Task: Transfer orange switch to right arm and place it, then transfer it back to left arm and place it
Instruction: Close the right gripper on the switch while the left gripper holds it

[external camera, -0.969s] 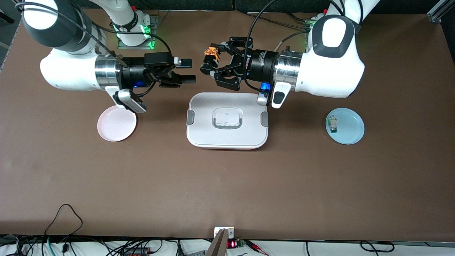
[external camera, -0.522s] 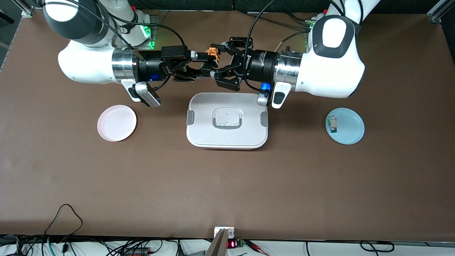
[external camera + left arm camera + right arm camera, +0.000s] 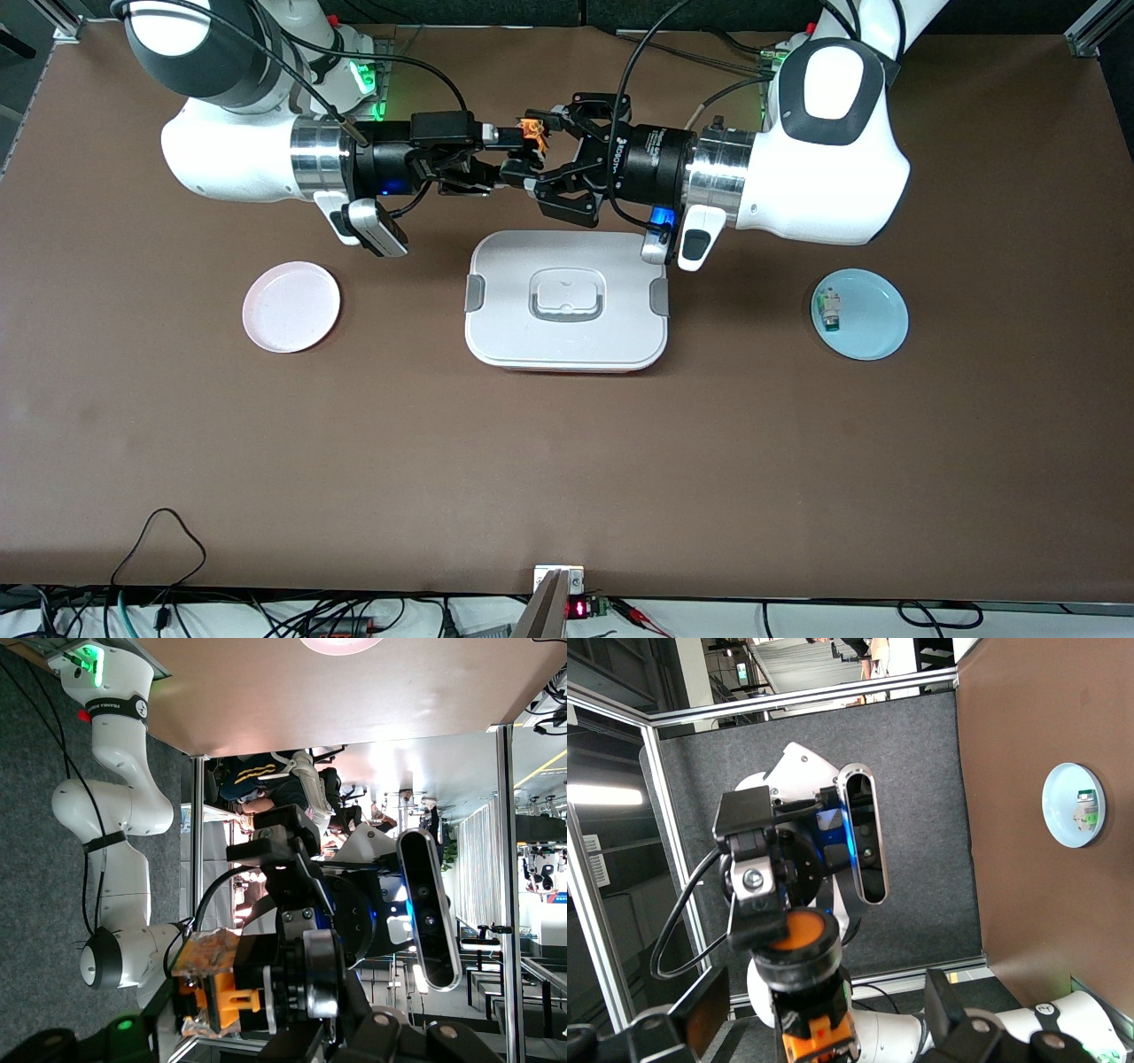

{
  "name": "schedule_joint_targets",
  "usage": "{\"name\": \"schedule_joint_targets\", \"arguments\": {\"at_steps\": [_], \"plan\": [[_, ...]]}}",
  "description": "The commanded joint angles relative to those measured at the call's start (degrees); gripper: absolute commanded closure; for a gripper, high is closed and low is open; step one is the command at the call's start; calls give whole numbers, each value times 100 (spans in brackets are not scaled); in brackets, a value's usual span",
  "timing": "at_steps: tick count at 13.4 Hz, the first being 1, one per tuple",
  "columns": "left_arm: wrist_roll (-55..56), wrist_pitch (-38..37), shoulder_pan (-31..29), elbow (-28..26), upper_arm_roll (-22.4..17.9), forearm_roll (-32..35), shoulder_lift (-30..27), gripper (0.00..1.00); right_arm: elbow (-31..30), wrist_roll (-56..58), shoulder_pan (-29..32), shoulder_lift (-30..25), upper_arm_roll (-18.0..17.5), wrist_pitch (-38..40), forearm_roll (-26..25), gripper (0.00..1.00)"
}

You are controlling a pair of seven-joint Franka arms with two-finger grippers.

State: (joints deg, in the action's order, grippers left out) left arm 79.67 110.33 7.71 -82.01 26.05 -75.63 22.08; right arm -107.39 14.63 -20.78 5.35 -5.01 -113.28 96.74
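In the front view there are two arms, one box (image 3: pixel 566 299), two small round plates and one orange switch (image 3: pixel 532 129). The left gripper (image 3: pixel 530 164) comes in from the left arm's end and pinches the orange switch between its black fingers, up in the air over the bare table just beside the box's edge nearest the robots' bases. The right gripper (image 3: pixel 506 159) reaches in from the right arm's end with its two fingers spread wide, one to each side of the switch (whether they touch it cannot be told from here). The box is white, lid on, with grey side latches and a recessed handle; it lies in the middle of the table. The pink plate (image 3: pixel 291 307) toward the right arm's end holds nothing, and the blue plate (image 3: pixel 860 314) toward the left arm's end holds one small white-and-green component (image 3: pixel 829 310).

In the left wrist view the switch (image 3: pixel 217 985) sits close to the lens, its orange body gripped by the left gripper's own fingers, with the right gripper (image 3: pixel 275 850) facing it.

In the right wrist view the switch's round orange face (image 3: pixel 796 930) points at the camera, set between the right gripper's parted fingers (image 3: pixel 700 1010); the blue plate (image 3: pixel 1073 804) with its component shows on the table.
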Motion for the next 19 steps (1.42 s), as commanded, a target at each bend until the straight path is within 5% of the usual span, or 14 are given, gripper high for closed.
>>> {"name": "schedule_joint_targets", "arguments": {"at_steps": [1, 13, 19], "plan": [[93, 6, 20, 159, -12, -180, 69, 99, -186, 137, -13, -218, -9, -71, 170, 6], [119, -3, -24, 159, -12, -172, 69, 99, -169, 1041, -110, -113, -9, -71, 645, 8], [119, -12, -24, 159, -12, -172, 69, 99, -142, 1376, -145, 1, -9, -80, 732, 20]]}}
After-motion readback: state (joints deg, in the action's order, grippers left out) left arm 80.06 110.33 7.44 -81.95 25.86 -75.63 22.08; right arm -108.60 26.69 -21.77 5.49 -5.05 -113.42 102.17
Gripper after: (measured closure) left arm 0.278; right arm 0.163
